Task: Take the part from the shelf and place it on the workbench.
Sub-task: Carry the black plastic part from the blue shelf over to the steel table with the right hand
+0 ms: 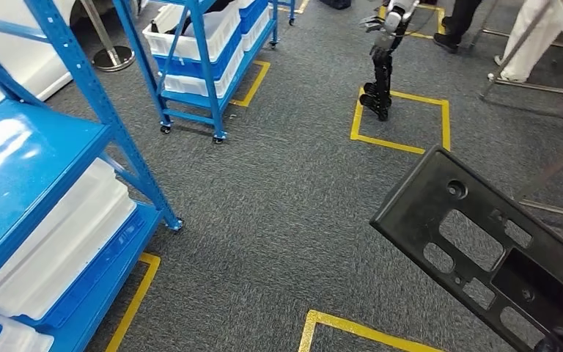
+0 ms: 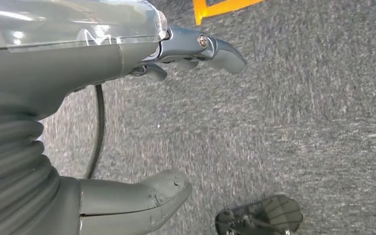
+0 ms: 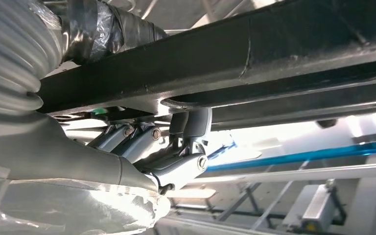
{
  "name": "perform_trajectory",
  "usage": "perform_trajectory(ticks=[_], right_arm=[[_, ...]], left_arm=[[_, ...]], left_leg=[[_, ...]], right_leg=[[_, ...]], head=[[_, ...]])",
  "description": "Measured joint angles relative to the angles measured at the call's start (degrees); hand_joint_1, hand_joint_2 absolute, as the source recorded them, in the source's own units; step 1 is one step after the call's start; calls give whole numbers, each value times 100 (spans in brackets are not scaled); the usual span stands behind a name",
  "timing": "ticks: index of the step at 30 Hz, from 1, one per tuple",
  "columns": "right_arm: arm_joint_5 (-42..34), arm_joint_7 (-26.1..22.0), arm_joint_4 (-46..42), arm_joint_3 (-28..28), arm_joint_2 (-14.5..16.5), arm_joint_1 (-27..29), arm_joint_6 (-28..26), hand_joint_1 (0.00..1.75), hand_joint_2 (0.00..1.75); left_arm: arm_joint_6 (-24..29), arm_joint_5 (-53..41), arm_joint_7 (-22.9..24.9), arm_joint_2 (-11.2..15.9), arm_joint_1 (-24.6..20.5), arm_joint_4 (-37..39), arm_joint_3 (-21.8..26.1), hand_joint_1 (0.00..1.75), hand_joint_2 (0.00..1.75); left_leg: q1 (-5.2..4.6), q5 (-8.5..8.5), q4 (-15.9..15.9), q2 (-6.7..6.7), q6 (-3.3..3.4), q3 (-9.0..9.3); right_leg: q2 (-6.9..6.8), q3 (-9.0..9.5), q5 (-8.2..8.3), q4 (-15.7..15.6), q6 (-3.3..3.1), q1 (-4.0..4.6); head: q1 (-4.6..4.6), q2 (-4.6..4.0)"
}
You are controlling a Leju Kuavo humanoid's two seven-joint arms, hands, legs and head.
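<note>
1. You have the blue shelf (image 1: 59,169) at your left and grey carpet floor (image 1: 286,213) ahead; a steel table is partly in sight ahead at your right.
2. The black part (image 1: 484,249) sits low at your right, clear of the shelf. Keep it level.
3. Your right robot hand (image 3: 152,156) is clamped under the part; hold that grip firm.
4. Your left robot hand (image 2: 127,122) hangs spread over the carpet, holding nothing.
</note>
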Motion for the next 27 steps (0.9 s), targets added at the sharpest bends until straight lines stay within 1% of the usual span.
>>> perform_trajectory(ticks=[1,2,3,4,5,6,7,8,9,10,11,12,13,14,15,16,17,18,19,20,21,22,23,24,25,26,27], right_arm=[[2,1,0,2,0,-4,1,175,175],[4,2,1,3,0,-2,2,175,175],[5,5,1,4,0,1,2,175,175],[6,9,2,5,0,4,3,175,175],[7,11,2,5,0,5,3,175,175],[8,13,2,5,0,6,3,175,175],[9,14,2,5,0,3,4,175,175],[10,15,2,7,0,2,4,175,175],[10,16,1,8,0,4,4,175,175],[10,17,1,9,0,8,4,175,175],[13,16,0,9,0,18,3,175,175],[15,14,-1,10,0,29,2,175,175],[18,13,-2,14,0,36,2,175,175],[19,11,-2,21,0,41,1,175,175],[21,9,-2,30,0,43,1,175,175],[22,8,-1,40,1,43,2,175,175],[25,7,1,49,1,44,2,175,175],[31,7,1,55,2,46,3,175,175],[41,8,2,61,2,47,3,175,175],[51,10,2,67,2,50,3,175,175],[65,11,2,73,2,53,3,175,175],[77,17,2,80,2,54,3,175,175],[88,26,3,88,2,56,3,175,175],[99,35,4,94,2,60,3,175,175],[109,44,5,100,2,69,3,175,175],[115,47,5,104,4,83,3,175,175],[119,47,7,105,5,98,2,175,175]], left_arm=[[0,0,1,1,12,0,4,0,175],[0,0,2,2,22,0,7,0,175],[0,0,3,3,29,0,9,0,175],[0,0,3,3,28,0,10,0,175],[-1,0,3,3,22,1,11,0,175],[-1,0,3,3,16,1,11,0,175],[-2,-1,3,2,13,2,11,0,175],[-2,-1,3,2,9,2,12,0,175],[-4,-2,3,2,3,2,13,0,175],[-8,-2,3,2,-5,2,13,0,175],[-11,-3,3,2,-20,2,14,0,175],[-16,-4,3,2,-32,2,14,0,175],[-21,-7,1,1,-39,2,14,0,175],[-24,-10,0,0,-39,2,14,0,175],[-28,-13,0,0,-29,2,14,0,175],[-31,-15,0,1,-14,2,15,0,175],[-33,-16,2,2,2,2,16,0,175],[-34,-19,3,3,15,2,17,0,175],[-36,-24,3,4,22,2,19,0,175],[-39,-30,3,4,24,2,20,0,175],[-44,-37,3,4,24,2,20,0,175],[-51,-41,3,6,23,2,22,0,175],[-58,-44,3,8,24,2,25,0,175],[-67,-45,3,10,26,2,29,0,175],[-74,-46,3,13,24,2,35,0,175],[-78,-47,3,13,19,2,40,0,175],[-81,-48,3,11,10,2,45,0,175]], left_leg=[[-11,-3,-1,94,13,-8],[-21,-10,3,190,14,-16],[-28,-20,7,288,11,-20],[-31,-33,10,380,3,-18],[-31,-51,15,465,-10,-6],[-35,-72,23,541,-27,22],[-50,-98,33,606,-54,49],[-62,-123,39,662,-85,77],[-75,-146,42,715,-119,106],[-81,-163,36,773,-153,128],[-77,-175,25,833,-186,161],[-65,-203,41,804,-219,181],[-51,-276,119,680,-248,167],[-36,-414,316,501,-268,91],[-21,-603,638,293,-281,-54],[-17,-798,1032,160,-285,-242],[-17,-936,1408,106,-287,-434],[-18,-966,1642,87,-286,-569],[-18,-875,1667,79,-279,-617],[-17,-678,1468,58,-267,-566],[-16,-426,1103,-25,-249,-440],[-13,-234,729,-181,-227,-306],[-9,-111,424,-323,-208,-196],[-14,-65,246,-434,-192,-137],[-24,-82,192,-466,-174,-117],[-35,-72,162,-403,-151,-103],[-33,-48,133,-324,-115,-89]], right_leg=[[-118,-186,-196,385,27,-4],[-164,-345,-328,720,50,-18],[-183,-419,-356,896,69,-32],[-204,-376,-276,849,82,-43],[-253,-200,-110,559,86,-50],[-376,50,67,139,81,-48],[-523,273,191,-241,58,-36],[-630,433,258,-518,22,-19],[-691,499,265,-641,-20,1],[-658,496,251,-656,-63,22],[-576,489,255,-668,-105,30],[-508,491,271,-690,-143,23],[-442,496,293,-717,-187,12],[-374,500,316,-742,-227,-2],[-303,503,331,-755,-255,-10],[-227,498,336,-756,-274,-3],[-143,493,336,-750,-281,8],[-56,494,332,-742,-286,18],[31,498,326,-731,-290,24],[121,506,319,-719,-289,28],[208,513,310,-706,-282,27],[289,512,301,-689,-266,32],[371,499,296,-671,-242,30],[444,476,299,-660,-210,22],[518,449,311,-657,-170,9],[596,423,331,-667,-125,-7],[600,408,338,-663,-91,-18]], head=[[2,0],[2,0],[1,0],[2,0],[2,0],[3,0],[2,0],[2,0],[1,0],[-1,0],[-1,0],[-2,0],[-3,0],[-4,0],[-5,0],[-5,0],[-6,0],[-6,0],[-6,0],[-6,0],[-6,0],[-5,0],[-5,0],[-4,0],[-5,0],[-5,0],[-5,0]])
